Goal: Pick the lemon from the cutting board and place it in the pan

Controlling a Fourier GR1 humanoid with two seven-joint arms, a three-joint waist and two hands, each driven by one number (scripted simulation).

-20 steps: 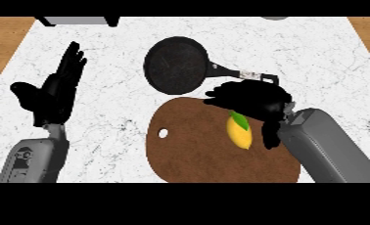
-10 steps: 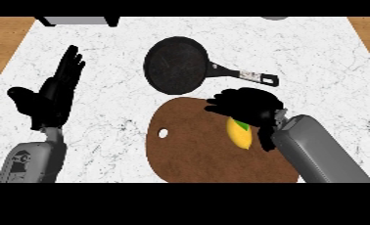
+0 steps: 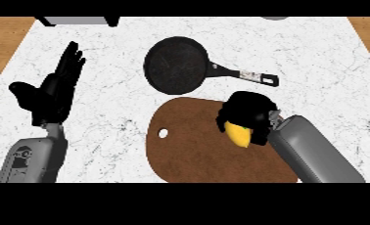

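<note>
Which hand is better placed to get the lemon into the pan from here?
The right hand: it is curled over the lemon on the cutting board, just below the pan. The left hand rests open at the far left.

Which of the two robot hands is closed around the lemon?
The right robot hand, curled over the lemon above the cutting board. The left robot hand rests open at the view's left, fingers up, holding nothing.

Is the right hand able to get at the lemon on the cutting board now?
Probably yes: the right hand already curls over the lemon on the cutting board, and nothing lies between them.
</note>
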